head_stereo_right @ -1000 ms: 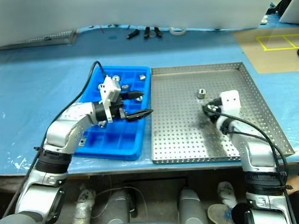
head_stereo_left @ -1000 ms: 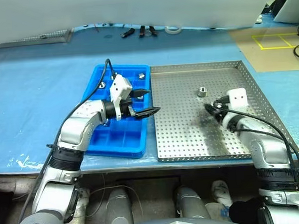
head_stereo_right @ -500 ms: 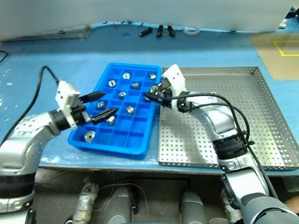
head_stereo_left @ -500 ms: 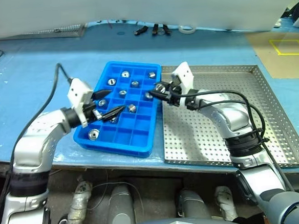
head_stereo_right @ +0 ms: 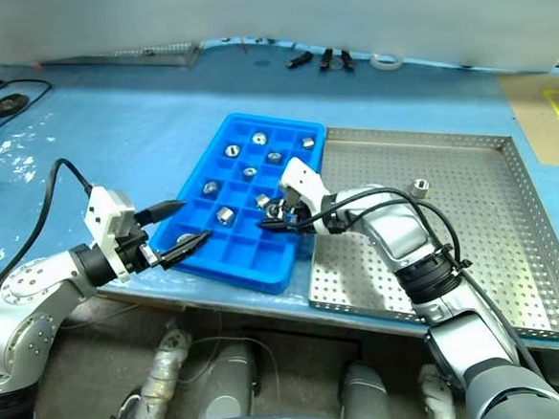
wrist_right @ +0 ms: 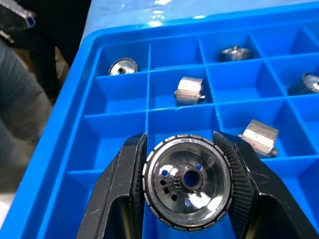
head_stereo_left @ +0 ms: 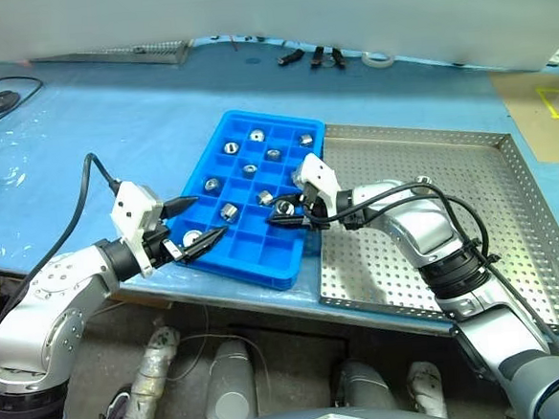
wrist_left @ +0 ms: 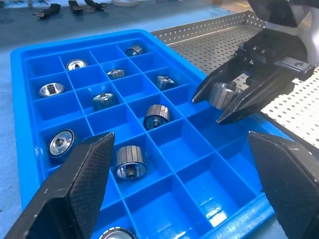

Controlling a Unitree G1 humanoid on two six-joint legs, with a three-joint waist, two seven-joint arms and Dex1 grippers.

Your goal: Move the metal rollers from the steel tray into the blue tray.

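The roller [wrist_right: 187, 180] I cared about was pinched between the right fingers [head_stereo_left: 282, 214], held by its ribbed rim with its face toward the wrist camera, so I judged I could drop it flat into a cell. It hung above the blue tray [head_stereo_left: 247, 253], over the near cells by the edge that faces the steel tray [head_stereo_left: 513, 251], where several compartments sat bare. Other rollers [wrist_left: 129, 161] already lay one to a cell further across the tray, which is why I aimed for an unfilled square. One roller [head_stereo_right: 417, 188] was left on the steel tray, near its far rim. My left fingers [head_stereo_left: 190, 225] stood wide apart and held nothing, parked at the tray's near left corner, off to the side of the right arm's reach. Both trays sat side by side on the blue table [head_stereo_left: 91, 127]
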